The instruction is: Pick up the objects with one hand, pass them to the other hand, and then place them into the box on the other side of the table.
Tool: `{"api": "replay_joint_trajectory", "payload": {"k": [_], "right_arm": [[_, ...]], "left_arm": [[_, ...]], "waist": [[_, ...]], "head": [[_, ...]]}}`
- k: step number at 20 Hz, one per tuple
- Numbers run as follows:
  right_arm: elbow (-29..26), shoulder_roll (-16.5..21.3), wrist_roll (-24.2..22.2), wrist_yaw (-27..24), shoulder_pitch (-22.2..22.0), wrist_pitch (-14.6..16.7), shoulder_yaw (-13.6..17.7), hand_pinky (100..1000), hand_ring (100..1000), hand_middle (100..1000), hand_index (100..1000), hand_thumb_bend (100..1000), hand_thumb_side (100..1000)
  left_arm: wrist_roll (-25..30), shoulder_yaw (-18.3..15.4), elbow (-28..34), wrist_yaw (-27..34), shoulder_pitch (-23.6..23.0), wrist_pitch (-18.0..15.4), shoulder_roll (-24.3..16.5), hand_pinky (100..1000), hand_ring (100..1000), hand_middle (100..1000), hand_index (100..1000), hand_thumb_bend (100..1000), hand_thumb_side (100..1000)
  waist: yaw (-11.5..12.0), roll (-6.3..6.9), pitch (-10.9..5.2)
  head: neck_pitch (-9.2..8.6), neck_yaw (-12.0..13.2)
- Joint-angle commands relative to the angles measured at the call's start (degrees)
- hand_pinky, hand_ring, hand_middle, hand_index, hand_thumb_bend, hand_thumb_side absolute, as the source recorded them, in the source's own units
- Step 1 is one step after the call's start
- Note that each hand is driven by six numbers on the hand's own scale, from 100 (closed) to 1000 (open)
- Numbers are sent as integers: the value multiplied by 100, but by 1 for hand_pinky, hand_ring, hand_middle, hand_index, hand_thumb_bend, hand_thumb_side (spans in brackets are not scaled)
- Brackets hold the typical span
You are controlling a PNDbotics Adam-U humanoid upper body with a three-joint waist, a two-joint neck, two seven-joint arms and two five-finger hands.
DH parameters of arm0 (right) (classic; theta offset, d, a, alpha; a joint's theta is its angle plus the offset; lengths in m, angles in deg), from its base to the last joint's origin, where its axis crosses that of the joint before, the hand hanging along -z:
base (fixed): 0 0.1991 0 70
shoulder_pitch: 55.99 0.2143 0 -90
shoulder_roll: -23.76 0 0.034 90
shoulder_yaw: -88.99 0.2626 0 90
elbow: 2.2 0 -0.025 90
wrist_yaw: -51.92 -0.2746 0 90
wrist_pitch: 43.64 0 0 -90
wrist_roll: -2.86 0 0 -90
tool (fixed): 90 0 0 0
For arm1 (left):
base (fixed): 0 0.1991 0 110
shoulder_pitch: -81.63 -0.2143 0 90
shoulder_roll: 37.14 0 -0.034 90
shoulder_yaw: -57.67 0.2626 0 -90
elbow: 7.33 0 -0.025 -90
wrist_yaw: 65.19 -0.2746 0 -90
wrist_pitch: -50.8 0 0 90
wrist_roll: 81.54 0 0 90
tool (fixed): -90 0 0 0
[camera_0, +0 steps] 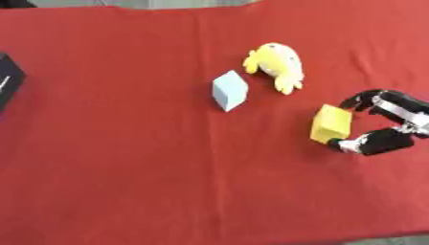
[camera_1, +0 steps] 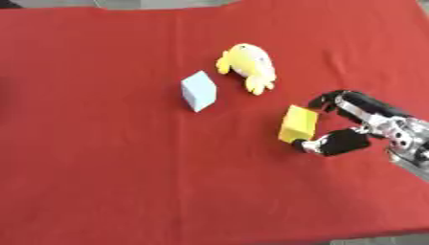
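Yellow block (camera_1: 298,124), between right hand's open fingers

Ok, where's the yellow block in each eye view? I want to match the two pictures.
Left eye view: yellow block right of centre, between the fingers and thumb of the right hand.
Right eye view: the same block sits nearer the centre, again at that hand.
Shared landmark: the pale blue block, up and left of it in both views, beside the yellow plush toy.
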Motion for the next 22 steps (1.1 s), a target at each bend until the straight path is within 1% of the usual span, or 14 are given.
{"api": "replay_joint_trajectory", "payload": {"k": [1, 3, 5, 7, 8, 13, 18, 21, 22], "right_arm": [[-67, 85, 52, -86, 56, -77, 24, 836, 837, 778, 801, 478, 345], [-67, 73, 51, -106, 56, -108, 1, 837, 835, 769, 791, 461, 294], [-67, 56, 48, -114, 68, -133, -22, 837, 832, 764, 785, 460, 294], [-67, 35, 44, -118, 92, -133, -50, 832, 818, 739, 753, 461, 284], [-67, 26, 40, -118, 104, -132, -63, 832, 818, 739, 753, 461, 284], [-67, -23, 81, -149, 150, -156, -101, 827, 778, 671, 678, 456, 246], [-67, -66, 68, -115, 192, -86, -127, 826, 752, 639, 645, 456, 242], [-67, -81, 82, -150, 206, -72, -129, 823, 739, 618, 621, 442, 196], [-67, -88, 108, -171, 212, -75, -123, 811, 723, 604, 603, 431, 155]], "left_arm": [[15, -23, 73, 11, 86, -4, -109, 920, 793, 835, 816, 147, 794], [16, -25, 73, 12, 89, -5, -106, 920, 793, 836, 816, 147, 794], [16, -25, 73, 16, 90, -4, -103, 920, 793, 836, 816, 148, 794], [20, -21, 75, 17, 94, -3, -99, 921, 793, 836, 816, 147, 794], [22, -20, 75, 17, 96, -2, -98, 921, 793, 836, 816, 147, 794], [24, -19, 76, 21, 97, 1, -93, 923, 793, 835, 816, 148, 795], [26, -22, 78, 25, 96, -1, -92, 924, 793, 835, 816, 147, 793], [22, -27, 75, 27, 87, -2, -89, 924, 793, 835, 816, 148, 794], [22, -27, 75, 28, 85, -2, -88, 925, 793, 835, 816, 148, 794]], "waist": [[10, 78, 20], [17, 79, 25], [23, 78, 30], [30, 80, 34], [32, 80, 36], [36, 80, 42], [41, 83, 39], [40, 79, 37], [39, 77, 36]], "head": [[-9, -18], [-9, -18], [-9, -17], [-9, -17], [-9, -16], [-9, -12], [-9, -2], [-9, -3], [-9, -1]]}}
